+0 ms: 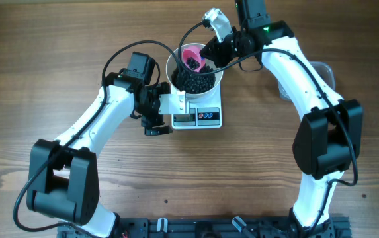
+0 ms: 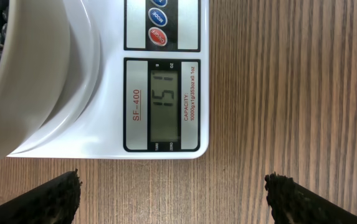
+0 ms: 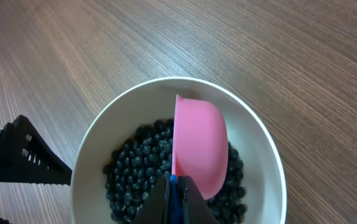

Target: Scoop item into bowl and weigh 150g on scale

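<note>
The white bowl (image 1: 170, 71) sits on the scale (image 1: 210, 119), at its 12 o'clock end, heaped with black beans (image 1: 197, 80). The right gripper (image 1: 210, 47) is clamped tight on the handle of the pink scoop (image 1: 192, 59), holding it over the beans by the bowl's 12 o'clock rim. Dark pieces seem to lie in its cup, though the overhead view is too small to be sure. The left gripper (image 2: 172, 190) hangs wide open, gripping nothing, just off the scale's 9 o'clock side. The display (image 2: 166, 87) reads 151.
</note>
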Controlling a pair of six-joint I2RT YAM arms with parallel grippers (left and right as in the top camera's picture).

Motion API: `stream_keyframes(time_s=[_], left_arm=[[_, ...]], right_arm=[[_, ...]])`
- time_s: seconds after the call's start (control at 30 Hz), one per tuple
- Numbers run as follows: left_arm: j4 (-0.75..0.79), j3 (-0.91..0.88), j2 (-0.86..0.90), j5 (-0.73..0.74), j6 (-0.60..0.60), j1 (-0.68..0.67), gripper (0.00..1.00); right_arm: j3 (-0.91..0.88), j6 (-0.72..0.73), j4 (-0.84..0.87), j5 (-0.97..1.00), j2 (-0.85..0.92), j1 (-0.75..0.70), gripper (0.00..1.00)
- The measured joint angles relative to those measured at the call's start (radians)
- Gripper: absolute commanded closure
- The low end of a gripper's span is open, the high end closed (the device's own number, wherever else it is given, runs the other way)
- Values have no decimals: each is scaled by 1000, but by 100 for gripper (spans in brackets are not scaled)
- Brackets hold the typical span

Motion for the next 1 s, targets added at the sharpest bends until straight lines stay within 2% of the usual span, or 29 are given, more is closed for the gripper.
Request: stream_keyframes(time_s=[0.6,0.83,1.0], left_arm=[[0,0,0,0,0,0,0],[0,0,0,0,0,0,0],[0,0,0,0,0,0,0]], right_arm=[[-18,0,3,79,0,0,96],[-50,0,9,53,0,0,96],[-51,-16,-71,-6,0,0,96]])
